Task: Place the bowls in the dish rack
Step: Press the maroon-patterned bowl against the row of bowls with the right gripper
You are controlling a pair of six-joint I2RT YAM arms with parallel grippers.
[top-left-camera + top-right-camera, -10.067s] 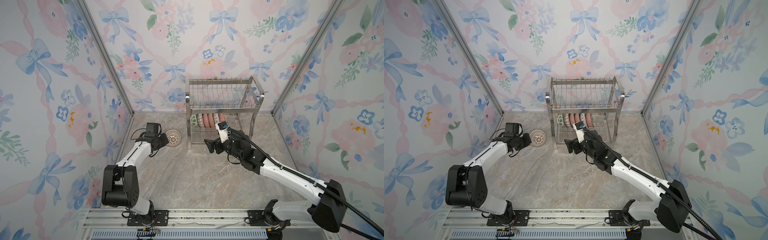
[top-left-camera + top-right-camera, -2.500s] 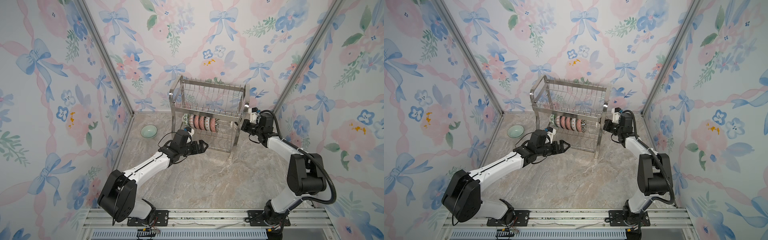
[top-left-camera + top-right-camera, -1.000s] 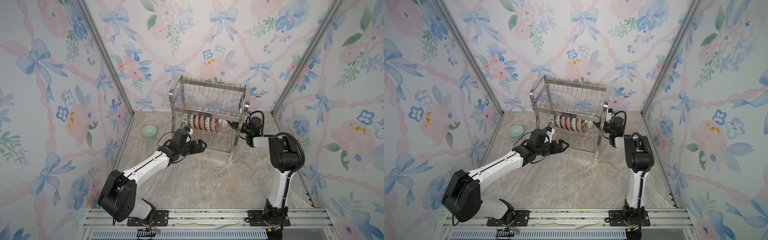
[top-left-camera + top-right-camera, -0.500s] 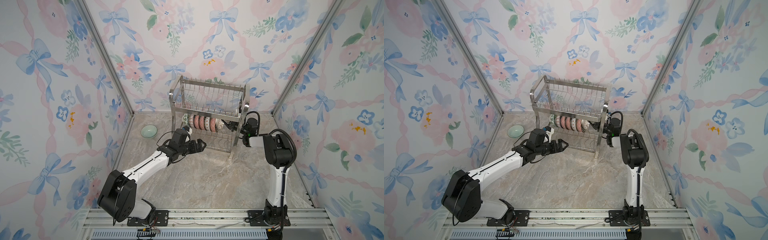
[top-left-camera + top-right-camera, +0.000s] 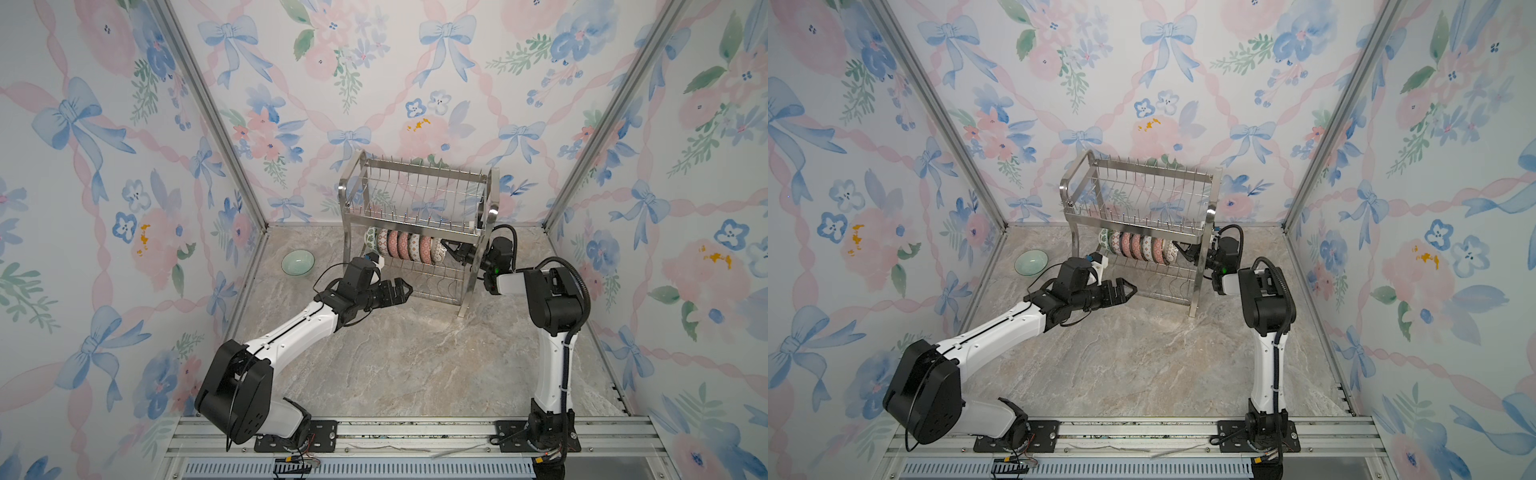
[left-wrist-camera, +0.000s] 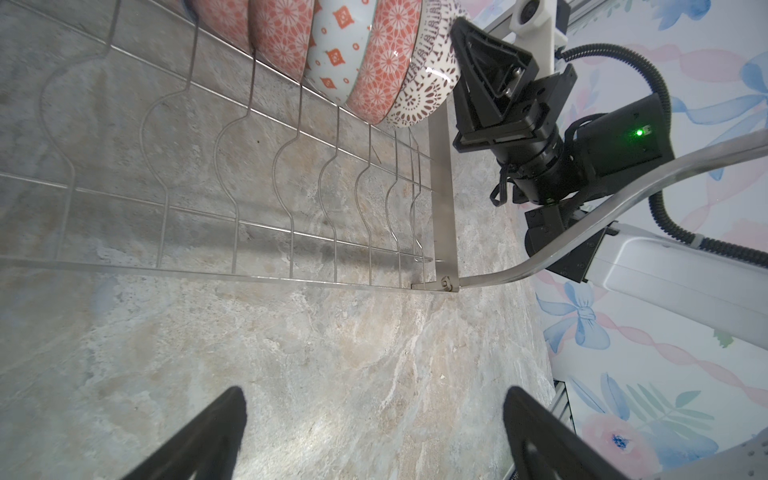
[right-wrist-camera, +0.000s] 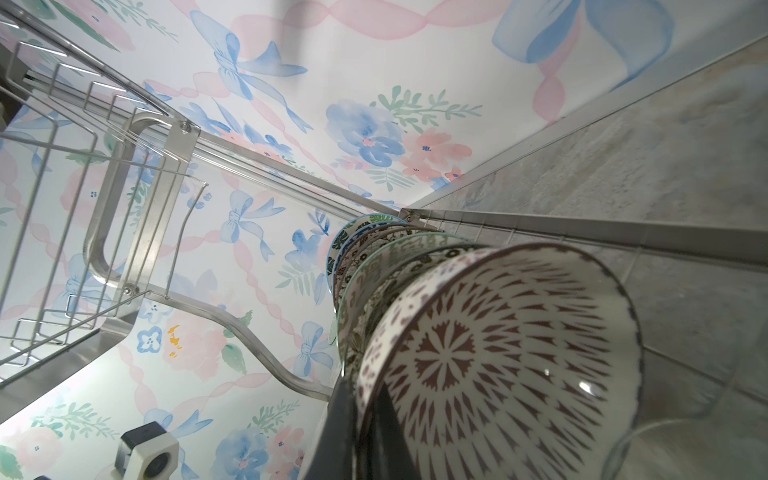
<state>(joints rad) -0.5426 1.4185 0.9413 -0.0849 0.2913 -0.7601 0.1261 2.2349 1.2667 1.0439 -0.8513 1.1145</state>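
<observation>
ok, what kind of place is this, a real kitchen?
Looks like a staged robot test cell, not a kitchen: wallpapered panels, two robot arms bolted to a front rail, a dish rack on a marble-look tabletop.

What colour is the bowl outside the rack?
That bowl is pale green, clearest in a top view.

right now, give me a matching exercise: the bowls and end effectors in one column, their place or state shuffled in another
Column one
1. pale green bowl
2. brown-patterned bowl
3. left end effector
4. right end effector

Column two
a. shut on a bowl's rim
b. on the table, outside the dish rack
c. open, holding nothing
d. on edge, last in the rack's lower row

Pairs: 1-b, 2-d, 3-c, 4-a
</observation>
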